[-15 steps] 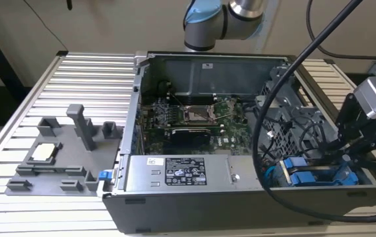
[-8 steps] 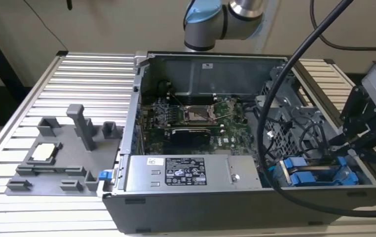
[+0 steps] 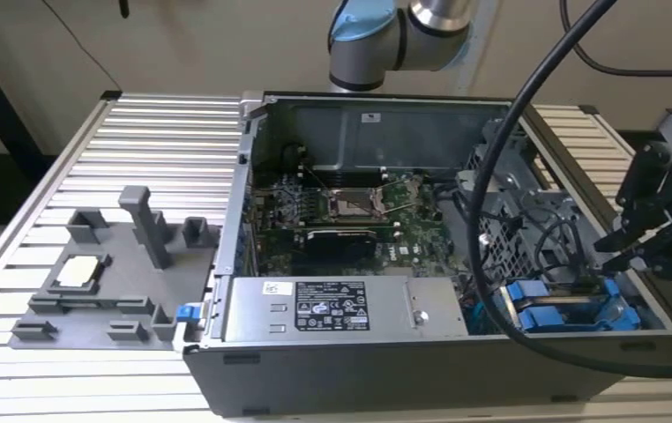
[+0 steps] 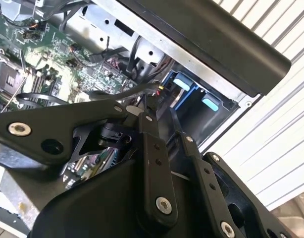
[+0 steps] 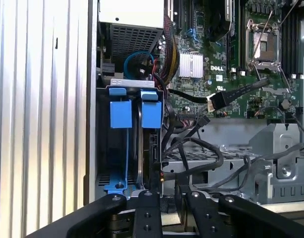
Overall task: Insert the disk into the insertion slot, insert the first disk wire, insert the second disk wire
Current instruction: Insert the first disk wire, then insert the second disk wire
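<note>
Shows a black metal robot gripper (image 3: 609, 254) poised at the exterior view's right, near the rim of an open dark-grey computer case (image 3: 430, 379). Shows the pincer standing part open, with nothing held in it. Finds the flat silver-grey disk (image 3: 544, 317), clipped in its bright blue plastic carrier, lying inside the rectangular grey metal insertion slot (image 5: 99, 144), in the case corner nearest the gripper. Shows also a black cable (image 5: 219, 99) with a pale-tipped plug lying loose over the green circuit board (image 5: 241, 74), and a grey power-supply box (image 3: 324, 308) with a white sticker just beside the slot.
</note>
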Available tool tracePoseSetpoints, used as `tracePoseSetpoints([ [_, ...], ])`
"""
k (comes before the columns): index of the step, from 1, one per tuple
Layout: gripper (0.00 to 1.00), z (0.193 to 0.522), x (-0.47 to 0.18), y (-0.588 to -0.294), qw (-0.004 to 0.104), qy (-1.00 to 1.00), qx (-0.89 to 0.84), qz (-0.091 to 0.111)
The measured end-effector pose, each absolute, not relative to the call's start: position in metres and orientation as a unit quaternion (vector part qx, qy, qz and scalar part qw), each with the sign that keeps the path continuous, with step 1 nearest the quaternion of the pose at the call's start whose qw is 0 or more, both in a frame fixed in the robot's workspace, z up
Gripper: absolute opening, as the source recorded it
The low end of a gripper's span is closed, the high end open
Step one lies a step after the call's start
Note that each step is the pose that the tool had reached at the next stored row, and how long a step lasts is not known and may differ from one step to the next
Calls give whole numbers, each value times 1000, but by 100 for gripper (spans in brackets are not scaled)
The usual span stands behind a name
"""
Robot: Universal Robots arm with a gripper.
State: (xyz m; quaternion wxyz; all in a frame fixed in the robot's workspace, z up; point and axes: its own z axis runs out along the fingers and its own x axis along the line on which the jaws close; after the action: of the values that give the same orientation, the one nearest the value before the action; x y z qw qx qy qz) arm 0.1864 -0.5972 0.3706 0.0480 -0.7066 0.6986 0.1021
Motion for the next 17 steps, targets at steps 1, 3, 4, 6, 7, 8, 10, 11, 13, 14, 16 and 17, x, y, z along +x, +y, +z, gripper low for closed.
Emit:
tracePoseSetpoints([
  [1, 27, 372, 186, -597, 48, 699, -707, 102],
  [3, 27, 374, 186, -597, 48, 699, -707, 102],
  [4, 27, 376, 186, -597, 48, 699, -707, 102],
  [6, 27, 380, 186, -597, 48, 699, -707, 102],
  [7, 27, 382, 185, -597, 48, 699, -707, 102],
  [8, 27, 384, 185, -597, 48, 699, -707, 102],
  [10, 27, 385, 185, -597, 48, 699, -707, 102],
  [11, 27, 385, 185, -597, 48, 699, -707, 102],
  [13, 27, 385, 185, -596, 48, 699, -707, 102],
  [14, 27, 385, 185, -594, 48, 699, -707, 102],
  [16, 27, 385, 185, -588, 48, 699, -706, 102],
  [17, 27, 385, 185, -585, 48, 699, -706, 102],
])
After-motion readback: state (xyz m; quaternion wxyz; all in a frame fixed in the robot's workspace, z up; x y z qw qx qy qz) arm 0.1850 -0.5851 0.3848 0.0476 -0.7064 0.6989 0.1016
